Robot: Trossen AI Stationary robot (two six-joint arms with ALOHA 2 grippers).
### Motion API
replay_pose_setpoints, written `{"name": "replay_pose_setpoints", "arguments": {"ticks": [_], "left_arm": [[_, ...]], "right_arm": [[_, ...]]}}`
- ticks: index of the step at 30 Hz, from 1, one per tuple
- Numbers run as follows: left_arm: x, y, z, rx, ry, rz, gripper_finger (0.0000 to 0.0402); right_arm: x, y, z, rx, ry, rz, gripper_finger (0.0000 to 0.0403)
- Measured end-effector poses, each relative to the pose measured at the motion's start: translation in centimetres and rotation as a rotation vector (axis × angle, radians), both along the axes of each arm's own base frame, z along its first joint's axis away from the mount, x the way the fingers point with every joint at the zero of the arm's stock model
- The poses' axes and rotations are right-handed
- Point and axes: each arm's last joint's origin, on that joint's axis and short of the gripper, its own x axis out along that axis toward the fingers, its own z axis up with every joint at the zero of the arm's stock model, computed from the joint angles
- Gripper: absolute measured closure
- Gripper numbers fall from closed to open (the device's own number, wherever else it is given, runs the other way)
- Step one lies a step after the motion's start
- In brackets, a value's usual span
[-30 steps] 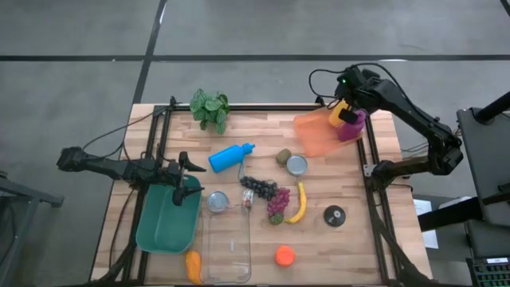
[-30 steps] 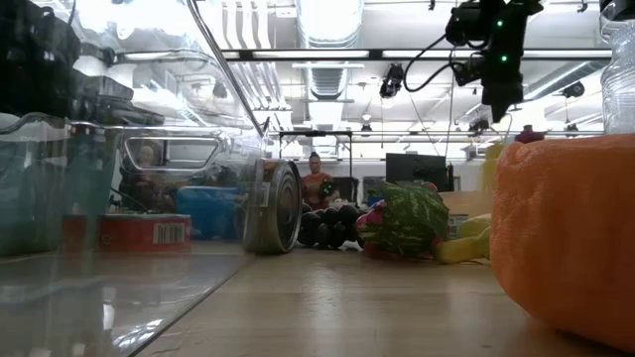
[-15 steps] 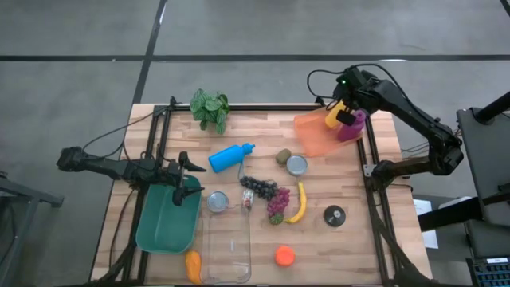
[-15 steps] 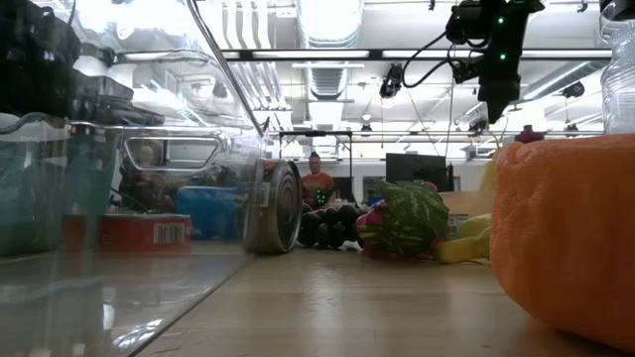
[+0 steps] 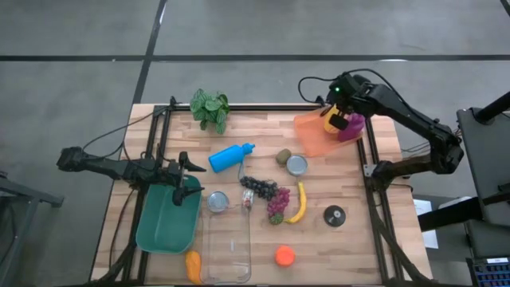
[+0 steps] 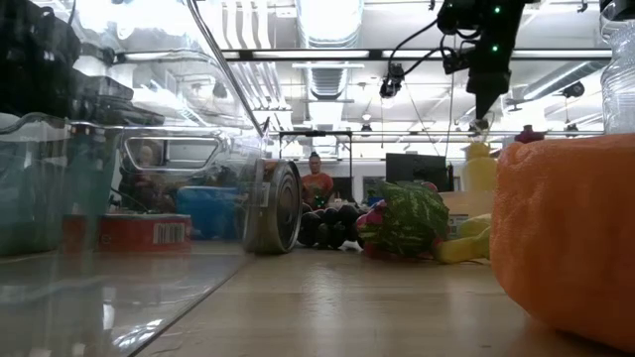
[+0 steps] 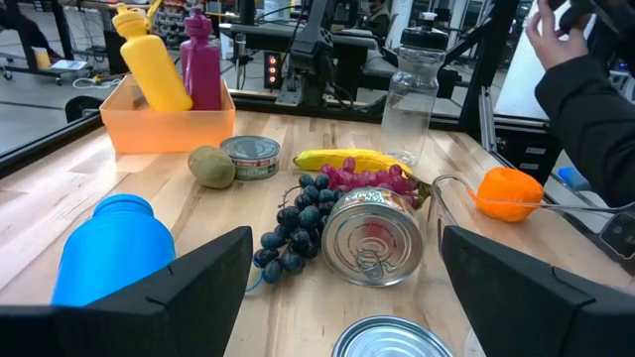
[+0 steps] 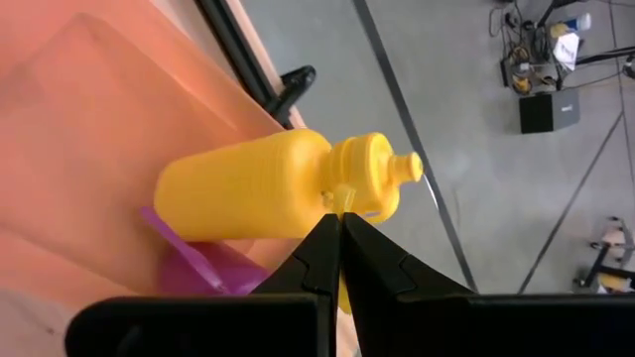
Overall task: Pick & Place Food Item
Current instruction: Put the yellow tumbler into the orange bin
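R hand (image 8: pixel 340 220) clenched, fingers pressed together on cap loop of yellow bottle (image 8: pixel 268 185). In high view R hand (image 5: pixel 336 102) sits over far-right corner of desk (image 5: pixel 351 191), above orange bin (image 5: pixel 312 135). Yellow bottle (image 5: pixel 332 118) leans in that bin beside purple bottle (image 5: pixel 351 126); both touching.

L hand (image 5: pixel 188 165) released, fingers wide apart, nothing between them, at L side of desk over green bin (image 5: pixel 166 219).

Mid-desk items: blue bottle (image 5: pixel 230 156), kiwi (image 5: pixel 283 156), closed tin (image 5: pixel 296 165), grapes (image 5: pixel 263 187), banana (image 5: pixel 300 202), can (image 7: pixel 374 237) on its side, clear container (image 5: pixel 227 247), orange (image 5: pixel 284 255). Plant (image 5: pixel 209 108) at far edge.
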Motion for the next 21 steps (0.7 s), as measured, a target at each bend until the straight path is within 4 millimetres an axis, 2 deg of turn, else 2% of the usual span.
{"name": "replay_pose_setpoints", "arguments": {"ticks": [21], "left_arm": [[0.0, 0.0, 0.0, 0.000, 0.000, 0.000, 0.0066]], "right_arm": [[2.0, 3.7, -0.3, 0.039, -0.076, -0.035, 0.0392]]}}
